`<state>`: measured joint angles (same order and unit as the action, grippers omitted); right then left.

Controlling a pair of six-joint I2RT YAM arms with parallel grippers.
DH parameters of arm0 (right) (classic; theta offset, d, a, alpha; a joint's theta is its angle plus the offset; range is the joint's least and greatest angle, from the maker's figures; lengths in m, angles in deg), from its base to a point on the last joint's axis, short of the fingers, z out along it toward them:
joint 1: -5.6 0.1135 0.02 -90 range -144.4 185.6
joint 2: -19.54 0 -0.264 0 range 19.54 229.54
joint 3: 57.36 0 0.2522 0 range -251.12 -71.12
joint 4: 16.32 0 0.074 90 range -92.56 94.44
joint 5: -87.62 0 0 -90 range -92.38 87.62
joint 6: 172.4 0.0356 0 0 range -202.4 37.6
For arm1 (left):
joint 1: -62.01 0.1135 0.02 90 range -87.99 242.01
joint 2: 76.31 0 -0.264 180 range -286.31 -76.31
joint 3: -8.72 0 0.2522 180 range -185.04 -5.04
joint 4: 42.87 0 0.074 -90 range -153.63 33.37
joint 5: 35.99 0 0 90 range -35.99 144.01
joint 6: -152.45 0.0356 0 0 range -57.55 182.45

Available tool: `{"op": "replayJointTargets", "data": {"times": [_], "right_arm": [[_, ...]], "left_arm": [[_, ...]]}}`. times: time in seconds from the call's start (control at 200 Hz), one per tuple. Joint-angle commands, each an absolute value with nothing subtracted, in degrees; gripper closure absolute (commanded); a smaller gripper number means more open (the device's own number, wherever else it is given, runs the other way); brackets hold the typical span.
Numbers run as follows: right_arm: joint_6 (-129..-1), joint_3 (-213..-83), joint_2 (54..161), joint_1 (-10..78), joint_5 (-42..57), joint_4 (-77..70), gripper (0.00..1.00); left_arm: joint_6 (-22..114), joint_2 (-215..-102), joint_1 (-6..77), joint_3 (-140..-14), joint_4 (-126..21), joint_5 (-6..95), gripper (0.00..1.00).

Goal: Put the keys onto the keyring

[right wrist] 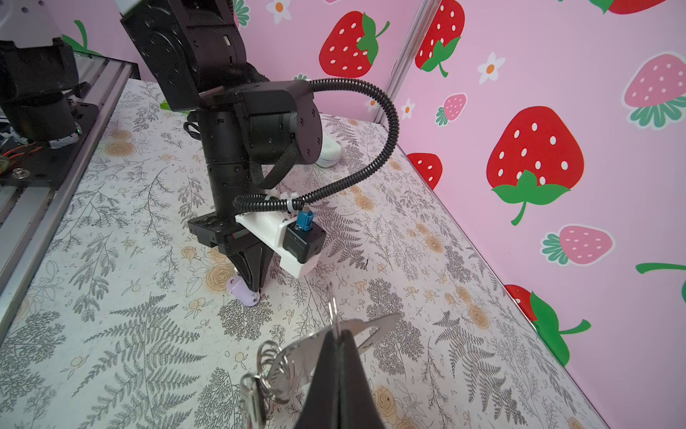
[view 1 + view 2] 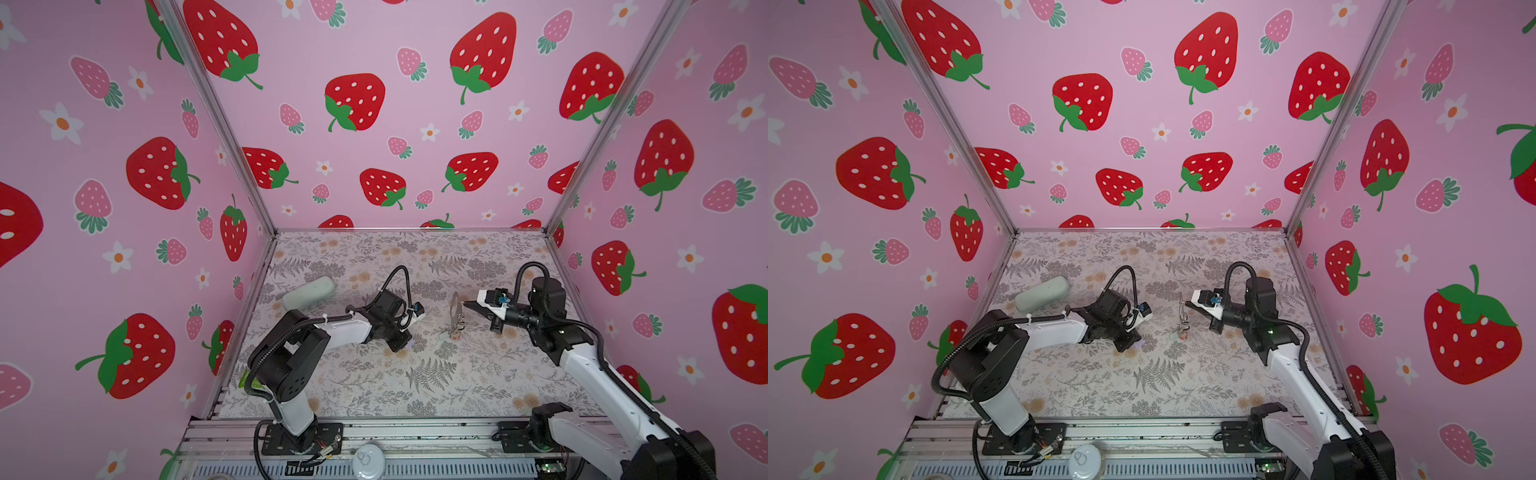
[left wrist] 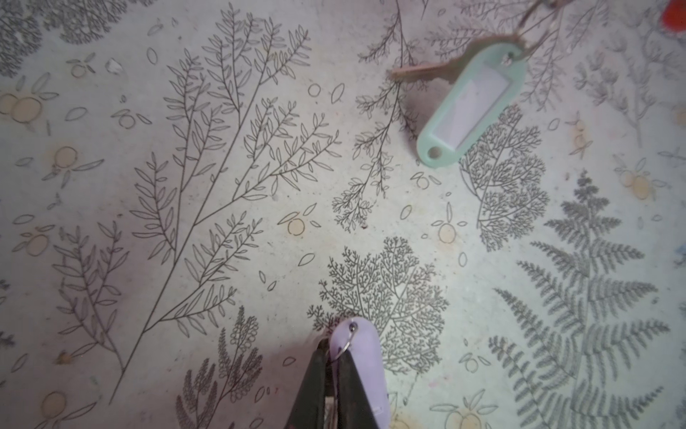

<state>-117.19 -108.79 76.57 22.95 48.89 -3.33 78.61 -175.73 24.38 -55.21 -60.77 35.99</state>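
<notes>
Aluminium rail (image 2: 415,434) fronts floral tabletop (image 2: 374,386), strawberry walls (image 2: 419,108).

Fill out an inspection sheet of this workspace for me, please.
Surface: floral-print mat, lying flat.
Job's things: keyring held upright; mint-tagged key and red tag hanging from it above the mat; lilac-tagged key apart, at the mat.
Clutter: pale grey-green case, far left; round tin on front rail.
Grippers: left gripper shut on lilac-tagged key; right gripper shut on keyring.
Cables: black hoses arc over both wrists, clear of the mat.
Surroundings: pink strawberry-print walls.
</notes>
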Motion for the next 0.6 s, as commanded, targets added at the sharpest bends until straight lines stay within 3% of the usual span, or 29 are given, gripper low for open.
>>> {"op": "replayJointTargets", "data": {"times": [0.0,0.3,0.41,0.595], "right_arm": [[-118.7,-110.0,76.2,22.7,51.0,-4.4,1.0],[-117.9,-109.7,76.2,22.7,51.3,-5.4,1.0],[-117.8,-109.7,76.3,22.7,51.2,-5.5,1.0],[-117.7,-109.7,76.1,22.7,51.3,-5.6,1.0]], "left_arm": [[79.7,-175.8,24.0,-54.6,-62.0,35.3,0.92],[81.1,-174.0,23.5,-53.7,-61.2,35.6,0.92],[80.7,-174.7,22.9,-53.9,-61.2,36.7,0.82],[80.5,-175.2,22.2,-53.7,-60.1,38.1,0.75]]}}
